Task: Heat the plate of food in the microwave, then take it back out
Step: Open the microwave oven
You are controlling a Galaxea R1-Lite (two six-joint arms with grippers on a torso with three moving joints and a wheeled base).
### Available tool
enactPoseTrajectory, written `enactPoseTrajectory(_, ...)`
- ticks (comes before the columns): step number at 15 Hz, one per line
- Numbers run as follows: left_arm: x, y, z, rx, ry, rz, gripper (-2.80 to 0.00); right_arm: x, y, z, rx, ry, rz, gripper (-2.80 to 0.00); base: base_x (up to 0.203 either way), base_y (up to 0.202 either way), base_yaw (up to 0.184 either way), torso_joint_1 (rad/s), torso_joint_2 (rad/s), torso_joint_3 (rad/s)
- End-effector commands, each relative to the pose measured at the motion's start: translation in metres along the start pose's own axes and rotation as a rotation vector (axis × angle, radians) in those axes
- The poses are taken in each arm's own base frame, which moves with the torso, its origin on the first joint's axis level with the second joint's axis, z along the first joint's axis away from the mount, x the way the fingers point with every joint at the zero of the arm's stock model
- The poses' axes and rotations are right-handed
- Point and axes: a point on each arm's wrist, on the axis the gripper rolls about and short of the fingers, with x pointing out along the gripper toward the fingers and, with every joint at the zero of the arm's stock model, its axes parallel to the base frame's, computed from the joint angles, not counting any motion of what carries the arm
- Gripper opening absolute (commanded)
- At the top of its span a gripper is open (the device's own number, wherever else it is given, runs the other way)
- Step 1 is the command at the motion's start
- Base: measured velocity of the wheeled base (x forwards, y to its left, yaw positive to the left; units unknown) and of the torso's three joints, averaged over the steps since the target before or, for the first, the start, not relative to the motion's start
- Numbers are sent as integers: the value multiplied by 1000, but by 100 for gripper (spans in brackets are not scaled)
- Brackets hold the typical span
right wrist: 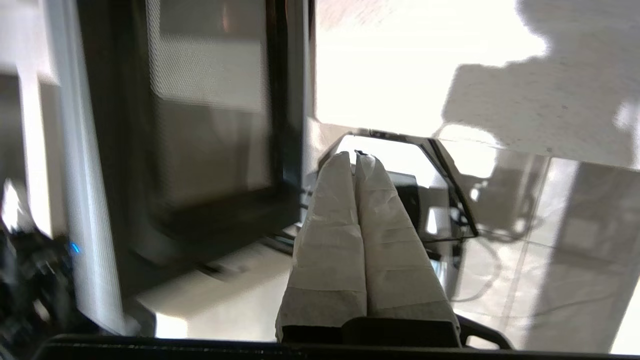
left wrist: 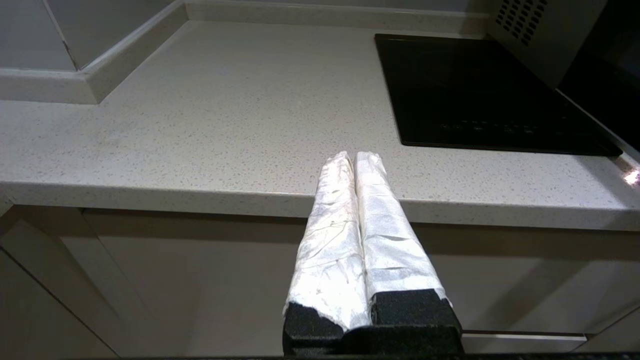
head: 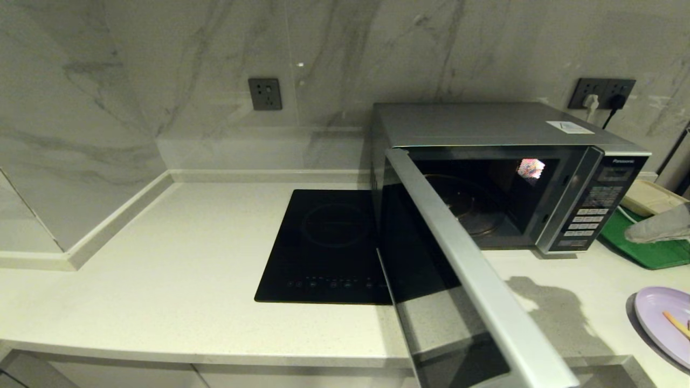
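Note:
The silver-grey microwave (head: 506,129) stands at the back right of the counter with its door (head: 463,258) swung wide open toward me. Its cavity holds only the glass turntable (head: 469,207). The pale lavender plate of food (head: 660,318), with an orange-yellow stick (head: 676,323) on it, rests on the counter at the far right front, cut off by the frame edge. My right gripper (head: 630,234) hovers right of the microwave's button panel, over the green tray, shut and empty (right wrist: 356,156). Above counter height, before the counter's front edge, my left gripper (left wrist: 354,156) is shut and empty.
A black induction hob (head: 323,248) is set into the counter left of the microwave. A green tray (head: 652,253) and a beige dish (head: 649,196) lie right of it. The open door overhangs the counter's front edge. Wall sockets (head: 601,89) sit behind.

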Motion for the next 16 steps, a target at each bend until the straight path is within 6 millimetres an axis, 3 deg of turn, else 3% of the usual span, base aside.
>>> enactPoseTrajectory(1, 0, 0, 0, -1, 0, 1, -280, 13, 17, -6, -116, 73, 61, -280, 0, 0, 0, 0, 0, 0)
enactPoseTrajectory(5, 0, 0, 0, -1, 0, 1, -280, 45, 69, -21, -345, 235, 204, -280, 0, 0, 0, 0, 0, 0)
enactPoseTrajectory(9, 0, 0, 0, -1, 0, 1, -280, 68, 113, -38, -502, 343, 238, -280, 0, 0, 0, 0, 0, 0)
enactPoseTrajectory(16, 0, 0, 0, -1, 0, 1, -280, 78, 125, -43, -527, 377, 244, -280, 0, 0, 0, 0, 0, 0)
